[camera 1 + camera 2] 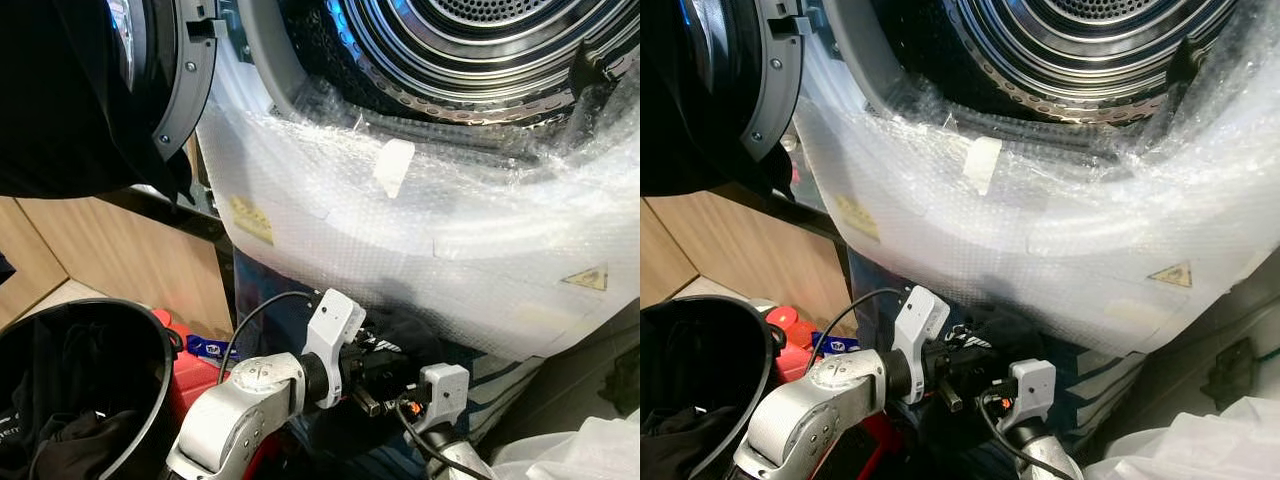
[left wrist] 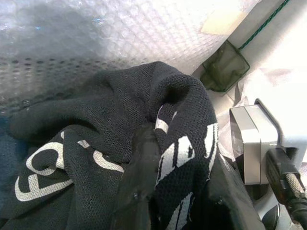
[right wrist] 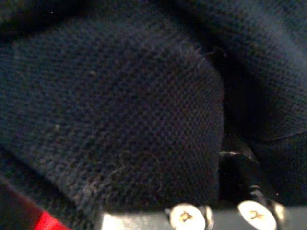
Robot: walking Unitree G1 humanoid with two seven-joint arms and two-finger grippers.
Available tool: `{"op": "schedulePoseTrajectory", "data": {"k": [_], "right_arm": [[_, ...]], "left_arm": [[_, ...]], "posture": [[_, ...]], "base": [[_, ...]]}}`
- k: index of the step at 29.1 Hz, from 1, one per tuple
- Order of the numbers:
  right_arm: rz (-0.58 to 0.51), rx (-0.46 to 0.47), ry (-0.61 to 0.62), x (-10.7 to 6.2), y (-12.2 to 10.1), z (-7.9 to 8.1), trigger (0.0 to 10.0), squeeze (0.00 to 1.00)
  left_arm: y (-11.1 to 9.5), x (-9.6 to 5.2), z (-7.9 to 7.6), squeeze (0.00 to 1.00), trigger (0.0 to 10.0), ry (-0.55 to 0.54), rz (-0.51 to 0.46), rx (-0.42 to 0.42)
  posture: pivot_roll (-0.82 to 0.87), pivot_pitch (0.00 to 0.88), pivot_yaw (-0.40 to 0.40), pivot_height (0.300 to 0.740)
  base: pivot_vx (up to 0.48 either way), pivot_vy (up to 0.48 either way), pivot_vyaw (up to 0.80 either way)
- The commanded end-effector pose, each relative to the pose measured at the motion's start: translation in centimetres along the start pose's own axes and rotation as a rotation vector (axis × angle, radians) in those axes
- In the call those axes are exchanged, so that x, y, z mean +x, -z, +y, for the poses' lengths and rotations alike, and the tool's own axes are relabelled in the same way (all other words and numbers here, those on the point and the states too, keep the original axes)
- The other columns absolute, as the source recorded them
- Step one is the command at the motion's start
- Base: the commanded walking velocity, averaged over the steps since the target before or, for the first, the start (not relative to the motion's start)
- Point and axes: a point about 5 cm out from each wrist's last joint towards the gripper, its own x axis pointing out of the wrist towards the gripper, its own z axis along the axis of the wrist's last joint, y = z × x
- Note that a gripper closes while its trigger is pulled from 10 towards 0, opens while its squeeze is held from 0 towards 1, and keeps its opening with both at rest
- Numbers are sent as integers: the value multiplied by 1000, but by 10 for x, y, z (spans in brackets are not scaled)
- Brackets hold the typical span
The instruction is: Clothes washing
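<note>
Low beneath the bubble-wrapped washing machine (image 1: 420, 230), the left gripper (image 2: 144, 158) has its fingers clamped on a black lettered garment (image 2: 110, 124) bunched around them. The right gripper (image 3: 225, 182) is pressed into dark fabric; I cannot tell its finger state.

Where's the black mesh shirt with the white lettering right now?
The black mesh shirt is bunched low before the bubble-wrapped washer front, under the drum opening, at the left hand.
</note>
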Motion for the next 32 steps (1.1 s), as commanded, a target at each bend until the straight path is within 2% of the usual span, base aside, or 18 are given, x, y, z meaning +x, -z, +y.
{"op": "schedulePoseTrajectory", "data": {"k": [1,7,8,9,10,11,16,17,18,23,25,26,29,32], "right_arm": [[-62,-14,12,1,-12,-3,0,0],[-66,-20,-18,2,-14,1,0,0],[-63,-24,-32,1,-14,3,0,0],[-61,-28,-44,1,-14,4,0,0],[-61,-30,-50,1,-13,5,0,0],[-66,-31,-46,1,-13,6,0,0],[-65,-26,-52,0,-11,9,0,0],[-65,-27,-52,0,-11,9,0,0],[-64,-27,-48,-1,-11,9,0,0],[-51,-23,-57,-4,-7,10,0,0],[-48,-29,-62,-4,-6,11,0,0],[-46,-30,-65,-4,-6,11,0,0],[-43,-33,-61,-3,-6,9,0,0],[-28,-38,-55,-4,-3,6,0,0]], "left_arm": [[4,-2,4,0,0,-25,26,7],[2,1,1,0,0,-10,25,37],[2,1,1,0,824,-10,23,48],[2,1,1,0,2471,-13,22,59],[2,1,2,0,2471,-15,22,65],[1,-1,2,0,10000,-17,14,75],[3,-13,5,0,10000,-28,35,112],[3,-17,6,294,10000,-29,32,108],[4,-25,6,1000,10000,-19,41,110],[11,-43,5,1000,10000,9,110,113],[12,-46,5,1000,10000,12,125,140],[10,-51,7,1000,10000,-23,128,155],[0,-59,15,1000,10000,-113,70,136],[-11,-70,13,1000,10000,-122,39,183]], "posture": [[-18,118,-20,740],[-11,119,-26,740],[-11,117,-27,740],[-11,116,-25,740],[-10,117,-23,740],[-11,115,-20,740],[-17,110,-1,740],[-16,110,-1,740],[-4,111,-3,740],[10,107,-2,740],[13,103,1,740],[13,101,5,740],[16,96,6,740],[24,92,11,740]], "base": [[0,0,0],[0,0,0],[0,0,0],[0,0,0],[0,0,0],[0,0,0],[0,0,0],[0,0,0],[0,0,0],[0,0,0],[0,0,0],[0,0,0],[0,0,0],[0,0,0]]}}
